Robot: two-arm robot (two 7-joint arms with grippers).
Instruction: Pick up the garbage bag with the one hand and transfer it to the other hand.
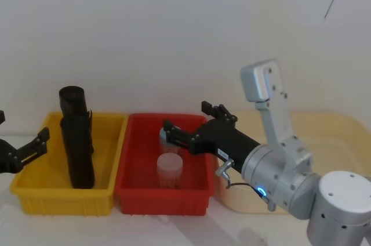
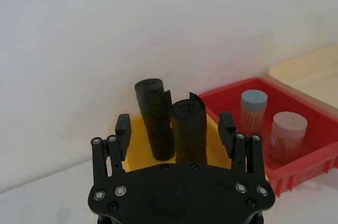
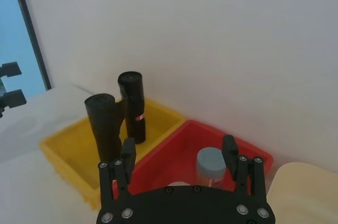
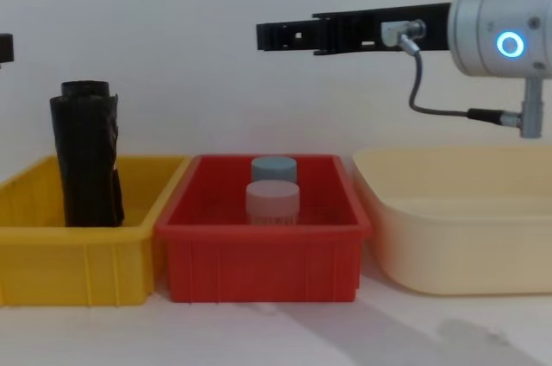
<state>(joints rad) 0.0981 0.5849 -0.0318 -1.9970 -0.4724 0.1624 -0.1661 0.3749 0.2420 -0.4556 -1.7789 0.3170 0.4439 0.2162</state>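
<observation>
Status: my left gripper [image 2: 175,124] is spread wide and empty, at the left end of the yellow bin [image 1: 64,199], facing the garbage bag [image 1: 80,153]. The bag stands upright in that bin, just beside a second roll [image 1: 72,100] farther back. My right gripper [image 1: 186,118] hangs wide open, empty, above the red bin [image 1: 162,199].

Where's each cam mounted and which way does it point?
Head: high, looking down on yellow bin and red bin; left gripper at left edge, right gripper over red bin.
Chest: low, level across the table; right gripper high above the bins.
Left wrist: behind its open fingers, facing two garbage bag rolls.
Right wrist: behind its open fingers, facing both bins.
Shared: both wrists see the rolls.
</observation>
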